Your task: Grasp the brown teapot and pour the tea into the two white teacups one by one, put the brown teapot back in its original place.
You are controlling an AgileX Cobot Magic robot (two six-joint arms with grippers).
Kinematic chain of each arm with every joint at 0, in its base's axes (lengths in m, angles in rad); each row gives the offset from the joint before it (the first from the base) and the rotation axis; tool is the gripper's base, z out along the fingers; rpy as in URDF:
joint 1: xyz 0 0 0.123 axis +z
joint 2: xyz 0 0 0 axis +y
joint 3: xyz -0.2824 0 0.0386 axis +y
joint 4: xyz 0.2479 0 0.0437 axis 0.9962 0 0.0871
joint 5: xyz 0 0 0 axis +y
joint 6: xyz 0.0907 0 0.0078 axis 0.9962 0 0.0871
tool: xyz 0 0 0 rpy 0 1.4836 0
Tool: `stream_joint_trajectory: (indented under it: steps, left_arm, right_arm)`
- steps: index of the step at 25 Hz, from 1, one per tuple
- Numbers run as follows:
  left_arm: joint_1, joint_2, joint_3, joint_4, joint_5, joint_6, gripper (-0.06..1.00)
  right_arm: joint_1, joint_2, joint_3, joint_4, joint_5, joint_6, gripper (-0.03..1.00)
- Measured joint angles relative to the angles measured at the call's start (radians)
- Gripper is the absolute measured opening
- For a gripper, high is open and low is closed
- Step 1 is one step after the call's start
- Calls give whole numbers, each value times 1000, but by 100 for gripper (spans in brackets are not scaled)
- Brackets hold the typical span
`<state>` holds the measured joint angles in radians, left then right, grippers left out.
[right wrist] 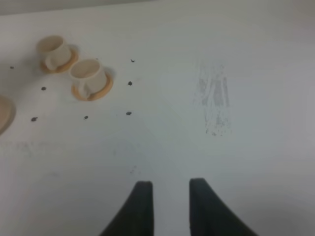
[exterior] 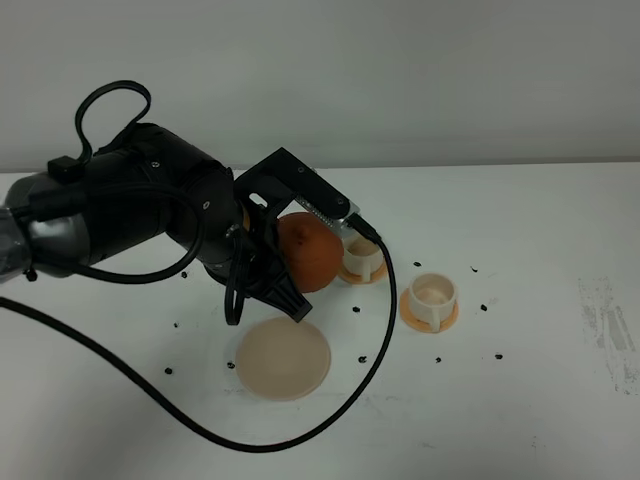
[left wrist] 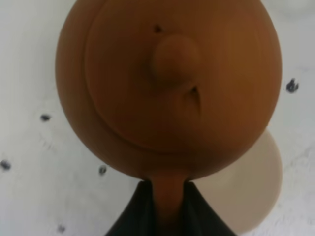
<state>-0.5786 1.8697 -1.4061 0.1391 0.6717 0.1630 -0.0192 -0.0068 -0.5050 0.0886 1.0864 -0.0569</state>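
The brown teapot (exterior: pixel 310 252) hangs above the table, and my left gripper (exterior: pixel 272 283) is shut on its loop handle (left wrist: pixel 167 196). In the left wrist view the teapot's lid and knob (left wrist: pixel 174 61) fill the frame. Just in front of it the pale beige coaster (exterior: pixel 283 357) lies bare. One white teacup (exterior: pixel 362 256) on its orange saucer stands right beside the teapot, partly hidden by the wrist camera. The other teacup (exterior: pixel 432 294) stands further right on its saucer (exterior: pixel 428 318). No tea shows. My right gripper (right wrist: pixel 170 184) hovers mostly shut and empty over bare table, far from both cups (right wrist: pixel 87 74).
A black cable (exterior: pixel 330 420) loops across the table in front of the coaster. Small black specks (exterior: pixel 361 358) dot the surface around the cups. A faint grey smudge (exterior: pixel 610 320) marks the table on the right.
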Motion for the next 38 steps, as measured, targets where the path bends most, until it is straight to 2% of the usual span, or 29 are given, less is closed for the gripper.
stream_joint_trajectory:
  steps: [7,12,15,22,32,38]
  left_arm:
    - [27,104,-92,-139,-7,205,12]
    - [27,122,-106,-166,-27,386,12]
    - [27,127,-107,-168,-57,447,12]
    - [28,160,-108,-159,-122,479,12]
    - [16,164,-108,-21,-217,483,12]
    - [2,181,-108,-15,-252,516,12]
  right_arm:
    - [0,0,0,1,0,0,21]
    - [0,0,0,1,0,0,21]
    - [0,0,0,1,0,0,21]
    - [0,0,0,1,0,0,21]
    - [0,0,0,1,0,0,21]
    - [0,0,0,1,0,0,21]
